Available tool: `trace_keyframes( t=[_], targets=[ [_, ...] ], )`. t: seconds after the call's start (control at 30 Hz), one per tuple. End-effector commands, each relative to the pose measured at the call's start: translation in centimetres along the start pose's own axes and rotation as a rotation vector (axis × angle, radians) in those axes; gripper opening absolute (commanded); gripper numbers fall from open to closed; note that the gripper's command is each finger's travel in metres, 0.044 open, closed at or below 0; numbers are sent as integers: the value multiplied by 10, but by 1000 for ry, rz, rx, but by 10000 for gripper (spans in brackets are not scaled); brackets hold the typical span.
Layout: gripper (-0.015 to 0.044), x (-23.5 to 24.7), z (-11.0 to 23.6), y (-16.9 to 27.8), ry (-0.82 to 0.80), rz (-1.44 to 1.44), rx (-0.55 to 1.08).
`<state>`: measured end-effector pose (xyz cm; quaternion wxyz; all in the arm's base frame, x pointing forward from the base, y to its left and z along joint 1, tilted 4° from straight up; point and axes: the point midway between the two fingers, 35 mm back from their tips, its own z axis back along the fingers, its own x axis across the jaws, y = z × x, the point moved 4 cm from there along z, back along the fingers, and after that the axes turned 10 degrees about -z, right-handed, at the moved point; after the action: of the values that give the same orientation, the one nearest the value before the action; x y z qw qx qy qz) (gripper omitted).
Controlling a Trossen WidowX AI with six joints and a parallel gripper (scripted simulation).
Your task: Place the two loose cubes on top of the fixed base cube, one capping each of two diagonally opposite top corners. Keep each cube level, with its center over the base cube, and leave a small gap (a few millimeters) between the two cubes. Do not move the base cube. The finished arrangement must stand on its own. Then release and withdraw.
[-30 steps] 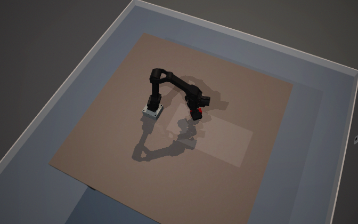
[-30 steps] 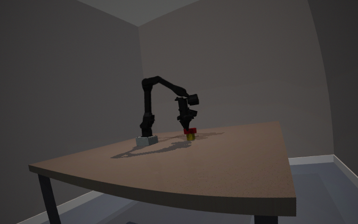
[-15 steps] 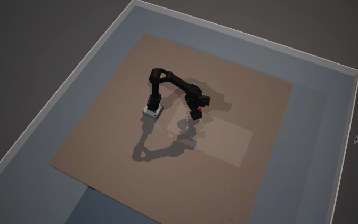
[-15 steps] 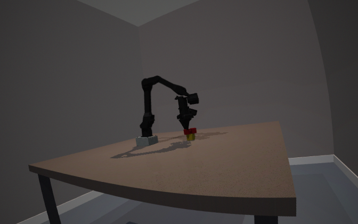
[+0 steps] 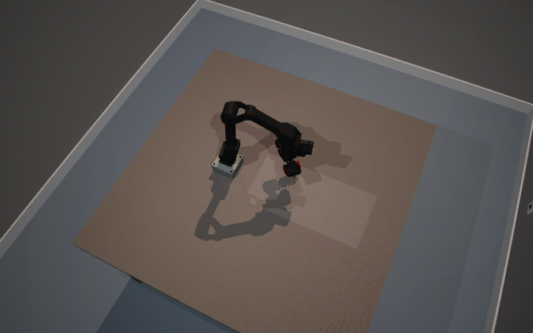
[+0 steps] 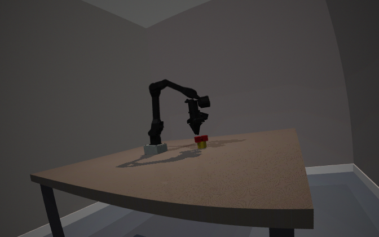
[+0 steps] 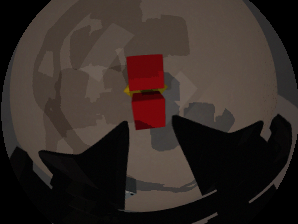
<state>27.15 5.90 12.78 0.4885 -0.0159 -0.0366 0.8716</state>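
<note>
Wrist view shows the end effector [image 7: 150, 137] open and empty above two red cubes [image 7: 147, 71] capping the yellow base cube's [image 7: 128, 88] corners toward 12 and 6 o'clock, apparently freestanding on the bench [image 6: 225, 175].
</note>
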Motion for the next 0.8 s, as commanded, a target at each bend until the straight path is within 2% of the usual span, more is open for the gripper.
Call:
trace_keyframes(
  t=[0.0, 0.77],
  targets=[
    [205, 0, 8, -1, 3, 3, -10],
    [205, 0, 34, 0, 4, 3, -10]
  ],
)
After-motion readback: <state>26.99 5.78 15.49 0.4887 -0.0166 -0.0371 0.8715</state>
